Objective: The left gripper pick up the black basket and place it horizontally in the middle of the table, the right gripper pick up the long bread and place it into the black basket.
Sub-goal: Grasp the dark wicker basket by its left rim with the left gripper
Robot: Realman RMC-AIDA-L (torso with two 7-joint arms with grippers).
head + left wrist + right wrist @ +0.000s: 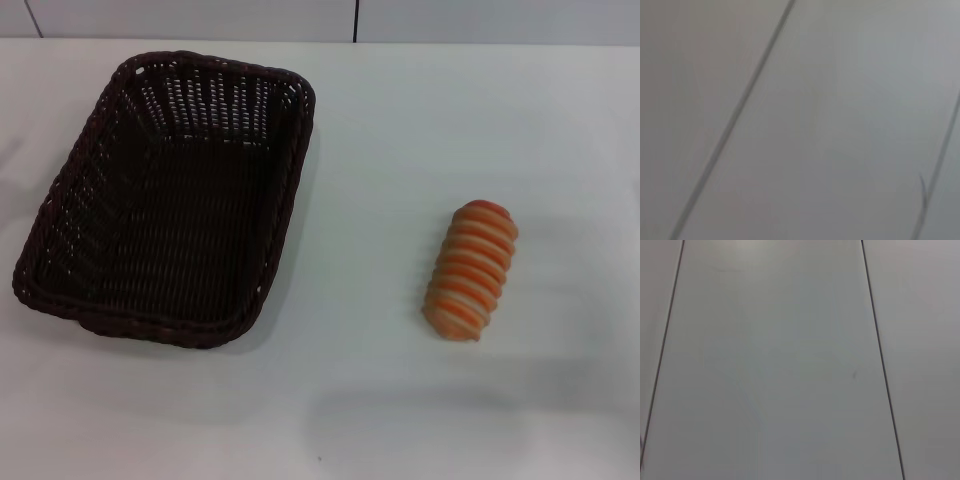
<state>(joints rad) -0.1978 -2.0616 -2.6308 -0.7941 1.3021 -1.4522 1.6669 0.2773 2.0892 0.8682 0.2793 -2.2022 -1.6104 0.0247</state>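
Both steps remain: basket (165, 200) lies at nine o'clock, bread (471, 270) at three (grippers unseen, both empty).

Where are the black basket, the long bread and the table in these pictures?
black basket (165, 215): head view, on its woven floor.
long bread (470, 270): head view, on the middle stripes of the loaf.
table (400, 400): head view, on bare white top near the front.
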